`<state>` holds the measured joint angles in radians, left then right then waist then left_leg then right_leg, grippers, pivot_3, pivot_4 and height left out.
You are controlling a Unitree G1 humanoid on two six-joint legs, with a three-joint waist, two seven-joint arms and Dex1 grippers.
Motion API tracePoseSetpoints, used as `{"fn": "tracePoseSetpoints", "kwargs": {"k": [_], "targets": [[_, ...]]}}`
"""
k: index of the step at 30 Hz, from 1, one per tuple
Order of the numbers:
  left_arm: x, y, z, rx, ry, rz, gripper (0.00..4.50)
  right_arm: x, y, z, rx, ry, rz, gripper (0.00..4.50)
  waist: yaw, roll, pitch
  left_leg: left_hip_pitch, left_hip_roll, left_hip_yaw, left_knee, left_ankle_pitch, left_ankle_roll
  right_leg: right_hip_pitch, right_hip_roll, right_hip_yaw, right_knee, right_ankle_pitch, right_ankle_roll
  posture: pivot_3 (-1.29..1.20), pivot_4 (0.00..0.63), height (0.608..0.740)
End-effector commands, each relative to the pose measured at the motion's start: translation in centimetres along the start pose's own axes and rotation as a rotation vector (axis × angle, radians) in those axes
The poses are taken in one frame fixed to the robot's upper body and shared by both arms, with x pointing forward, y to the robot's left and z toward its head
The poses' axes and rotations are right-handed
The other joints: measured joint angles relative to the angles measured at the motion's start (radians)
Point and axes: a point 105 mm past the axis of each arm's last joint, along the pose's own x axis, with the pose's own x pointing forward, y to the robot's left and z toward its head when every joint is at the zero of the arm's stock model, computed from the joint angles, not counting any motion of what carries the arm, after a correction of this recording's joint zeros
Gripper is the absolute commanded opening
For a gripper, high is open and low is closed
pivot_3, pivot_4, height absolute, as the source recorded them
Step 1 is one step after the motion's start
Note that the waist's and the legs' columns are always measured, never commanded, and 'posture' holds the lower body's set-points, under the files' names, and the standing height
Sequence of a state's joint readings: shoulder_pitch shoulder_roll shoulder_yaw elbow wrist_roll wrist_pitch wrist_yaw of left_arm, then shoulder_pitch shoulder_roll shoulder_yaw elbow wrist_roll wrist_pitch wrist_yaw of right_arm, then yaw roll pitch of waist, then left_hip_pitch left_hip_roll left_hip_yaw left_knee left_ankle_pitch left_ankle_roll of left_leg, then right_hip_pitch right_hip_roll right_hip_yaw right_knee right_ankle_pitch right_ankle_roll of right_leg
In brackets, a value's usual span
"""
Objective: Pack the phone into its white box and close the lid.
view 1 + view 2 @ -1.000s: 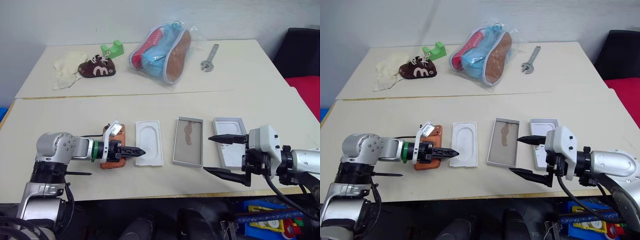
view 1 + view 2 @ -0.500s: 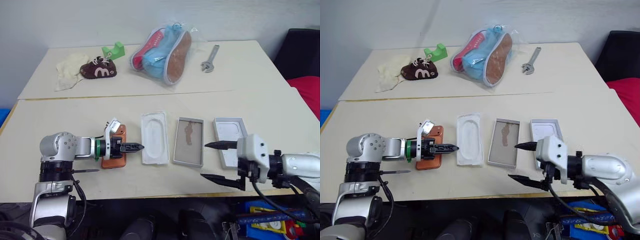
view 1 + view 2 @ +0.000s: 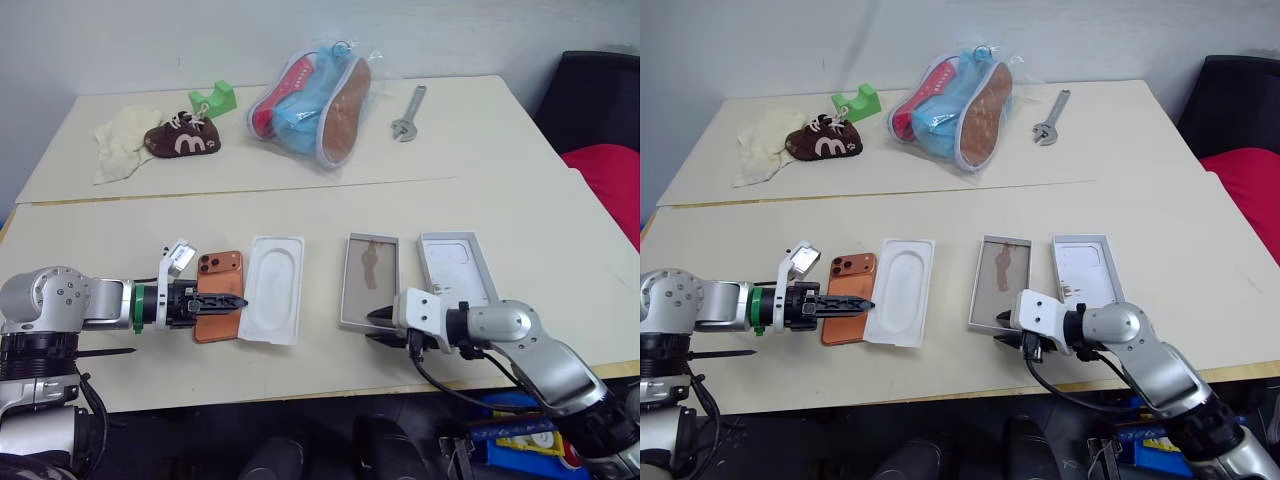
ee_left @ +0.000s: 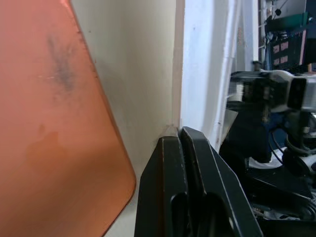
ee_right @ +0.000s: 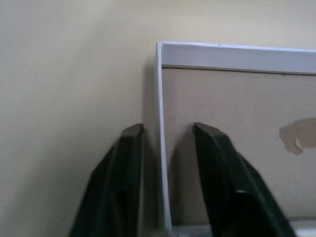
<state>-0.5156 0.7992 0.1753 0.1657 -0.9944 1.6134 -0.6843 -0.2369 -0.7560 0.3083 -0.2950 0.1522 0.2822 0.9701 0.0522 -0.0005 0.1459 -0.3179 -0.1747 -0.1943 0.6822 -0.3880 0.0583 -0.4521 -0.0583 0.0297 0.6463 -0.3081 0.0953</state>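
Observation:
The copper-orange phone [image 3: 217, 284] lies flat on the near table, its camera cluster at the far end. My left gripper [image 3: 238, 300] is shut on the edge of a flat white insert, lying over the phone's near half. In the left wrist view its tips [image 4: 178, 133] sit at the insert's edge, beside the phone [image 4: 49, 123]. The white box [image 3: 343, 300], grey-floored with a brown smear, lies right of the insert. My right gripper [image 3: 378, 328] is at its near end, narrowly open, with one finger [image 5: 129, 148] outside the rim [image 5: 159, 98] and the other inside. The lid [image 3: 478, 262] lies open side up beside the box.
On the far table sit bagged shoes [image 3: 315, 100], a wrench [image 3: 403, 112], a small brown shoe [image 3: 180, 140], a green object [image 3: 215, 98] and a cloth [image 3: 118, 145]. A seam [image 3: 300, 190] divides the tables. The front edge runs on the near side of my right gripper.
My right gripper has dropped towards the table and narrowed from wide open around the box's near rim. The left gripper has shut and drawn back to the left. The camera has shifted.

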Motion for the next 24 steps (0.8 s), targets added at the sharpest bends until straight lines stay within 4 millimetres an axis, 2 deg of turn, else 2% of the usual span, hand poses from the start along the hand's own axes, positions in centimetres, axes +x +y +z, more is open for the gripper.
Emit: {"fn": "tracePoseSetpoints", "kwargs": {"k": [1,2,5,7,13,17,19,24], "targets": [[0.5,-1.7,0.5,0.057,0.010,-0.051,0.00,-0.2,0.5,0.8,-0.099,-0.031,0.059,0.30,-0.001,-0.001,0.001,0.000,0.000,0.000,0.000,0.000,0.000,0.000,0.000,0.000,0.000,0.000,0.000,0.00,0.150,0.740],[0.8,-1.9,0.5,0.062,0.015,-0.062,0.00,-0.3,0.9,1.0,-0.117,-0.048,0.087,0.02,-0.001,-0.001,0.001,0.000,0.000,0.000,0.000,0.000,0.000,0.000,0.000,0.000,0.000,0.000,0.000,0.00,0.150,0.740],[1.7,-3.0,0.5,0.081,0.032,-0.111,0.00,-1.3,2.4,1.6,-0.144,-0.090,0.186,0.02,-0.003,-0.001,0.001,0.000,0.000,0.000,0.000,0.000,0.000,0.000,0.000,0.000,0.000,0.000,0.000,0.00,0.150,0.740],[2.6,-3.7,0.5,0.097,0.050,-0.140,0.00,-1.6,2.9,1.3,-0.167,-0.077,0.215,0.02,-0.002,-0.002,0.001,-0.001,0.000,0.000,0.001,0.000,0.000,0.000,0.000,0.000,0.000,0.000,0.000,0.00,0.150,0.740],[4.0,-4.4,0.9,0.089,0.045,-0.158,0.00,-0.8,3.1,0.4,-0.156,-0.059,0.176,0.02,-0.009,-0.003,0.001,0.000,0.001,0.000,0.001,0.000,0.000,-0.001,0.001,0.000,0.001,0.000,0.000,0.00,0.150,0.740],[5.1,-4.3,1.0,0.061,0.041,-0.152,0.00,-1.2,4.4,0.5,-0.103,-0.067,0.225,0.89,-0.011,-0.003,0.001,-0.001,0.001,0.001,0.001,0.000,0.000,-0.002,0.001,0.000,0.002,0.000,0.000,0.00,0.150,0.740],[5.9,-4.4,0.8,0.055,0.053,-0.159,0.00,-2.0,4.3,1.4,-0.100,-0.088,0.195,1.63,-0.006,-0.003,0.001,-0.001,0.001,0.001,0.002,0.000,0.000,-0.002,0.000,0.000,0.003,0.000,0.000,0.00,0.150,0.740],[7.9,-4.5,0.1,0.015,0.071,-0.161,0.00,-6.4,4.1,4.4,-0.019,-0.126,0.123,3.33,0.004,-0.005,0.001,-0.002,-0.001,0.001,0.004,0.000,0.000,-0.002,-0.002,0.000,0.003,0.000,0.000,0.00,0.150,0.740]]}}
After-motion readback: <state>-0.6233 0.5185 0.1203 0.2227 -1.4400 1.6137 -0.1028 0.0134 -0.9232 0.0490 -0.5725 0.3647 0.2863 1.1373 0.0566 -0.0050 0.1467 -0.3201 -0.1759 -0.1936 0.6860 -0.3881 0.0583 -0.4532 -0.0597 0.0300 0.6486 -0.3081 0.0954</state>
